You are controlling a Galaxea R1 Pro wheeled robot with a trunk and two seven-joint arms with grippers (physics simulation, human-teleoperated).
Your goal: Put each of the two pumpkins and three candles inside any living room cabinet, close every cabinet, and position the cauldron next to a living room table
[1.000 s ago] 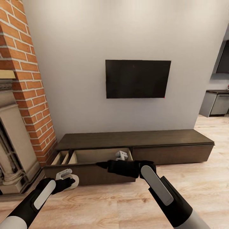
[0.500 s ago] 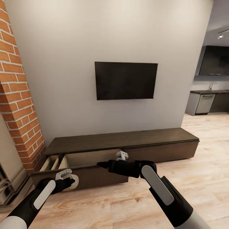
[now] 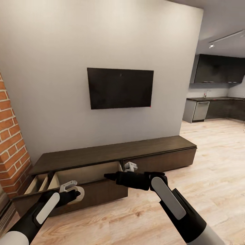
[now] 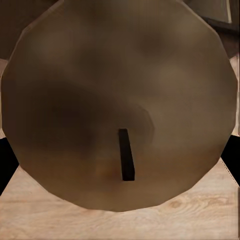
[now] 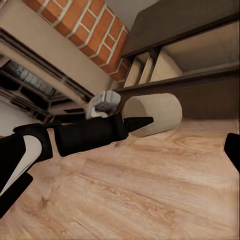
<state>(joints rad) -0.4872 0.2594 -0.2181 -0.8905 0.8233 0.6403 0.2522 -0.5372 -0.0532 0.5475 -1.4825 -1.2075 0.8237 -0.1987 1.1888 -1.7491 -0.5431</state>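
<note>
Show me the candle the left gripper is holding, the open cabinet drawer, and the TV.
candle [image 5: 152,114]: right wrist view, curved side
open drawer [image 3: 85,172]: head view, pale interior
TV [image 3: 119,87]: head view, screen centre

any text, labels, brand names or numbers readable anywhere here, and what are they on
None can be read.
The wall-mounted TV is a blank dark screen with no logo.
The cabinet fronts are plain wood.
The candle in the left claw has no label.
The kitchen appliance far off is too small to tell.
</note>
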